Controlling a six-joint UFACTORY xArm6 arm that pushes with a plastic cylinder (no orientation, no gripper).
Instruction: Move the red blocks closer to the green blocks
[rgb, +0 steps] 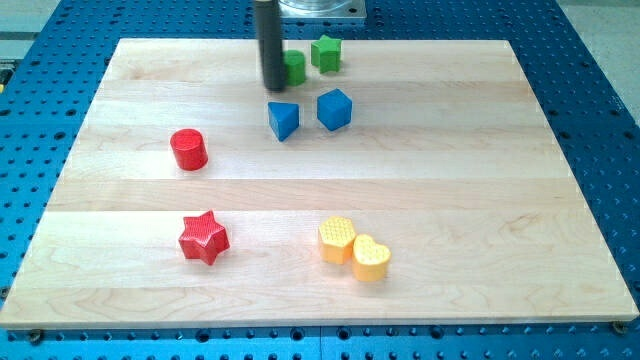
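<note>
A red cylinder stands at the view's left of the wooden board. A red star lies below it, toward the view's bottom left. A green block, partly hidden by the rod, and a green star sit near the view's top centre. My tip is at the green block's left side, just above the blue blocks and far from both red blocks.
A blue triangular block and a blue cube lie just below the green blocks. A yellow rounded block and a yellow heart touch each other at the view's bottom centre. A blue perforated table surrounds the board.
</note>
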